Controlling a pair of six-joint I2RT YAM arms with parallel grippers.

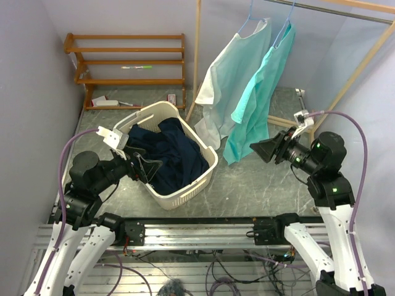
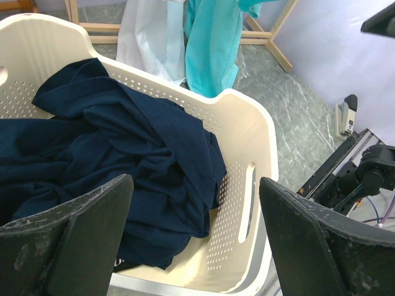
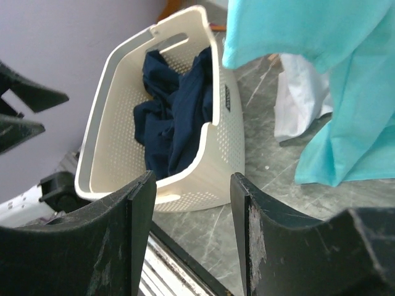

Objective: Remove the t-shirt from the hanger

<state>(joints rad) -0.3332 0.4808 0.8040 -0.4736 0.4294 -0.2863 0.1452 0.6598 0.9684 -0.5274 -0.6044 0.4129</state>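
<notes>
A teal t-shirt hangs on a blue hanger from the rail at the back right. Beside it on its left, a pale mint t-shirt hangs on another blue hanger. The teal shirt also shows in the right wrist view and the left wrist view. My right gripper is open and empty, low and just right of the teal shirt's hem. My left gripper is open and empty over the near left side of the laundry basket.
The cream basket holds a dark navy garment. A wooden shelf rack stands at the back left. The wooden frame of the clothes rack stands behind the basket, with its foot on the floor at right.
</notes>
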